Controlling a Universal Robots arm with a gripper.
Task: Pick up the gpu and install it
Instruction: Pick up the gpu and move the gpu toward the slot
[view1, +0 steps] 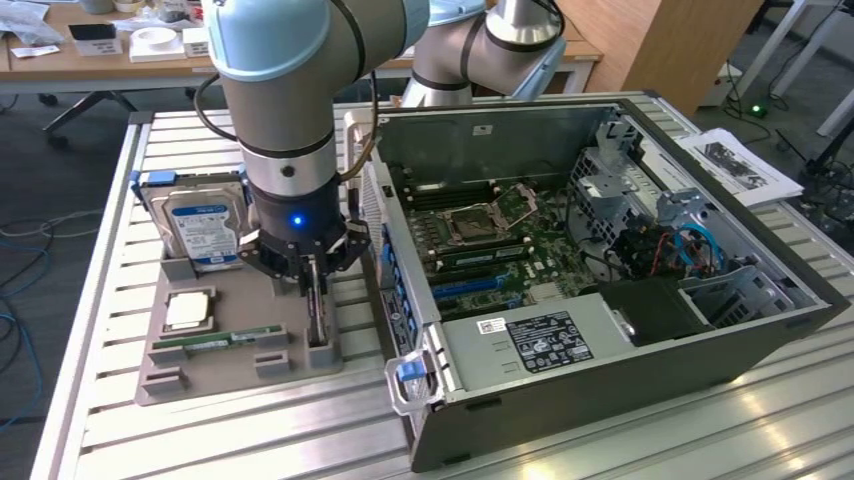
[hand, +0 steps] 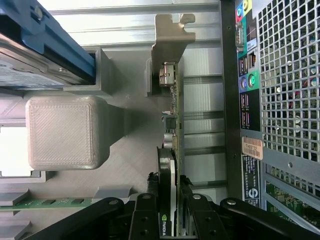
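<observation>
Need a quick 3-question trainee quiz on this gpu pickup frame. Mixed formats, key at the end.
1. Multiple choice: which part is the pincer down at? A) hard drive B) gpu C) RAM stick
2. True or false: the gpu stands on edge in a slot of the gray tray, outside the computer case.
3. Short answer: on which side of the exterior view does the open computer case sit, relative to the gray tray?

Key: 1 B. 2 True. 3 The exterior view's right.
</observation>
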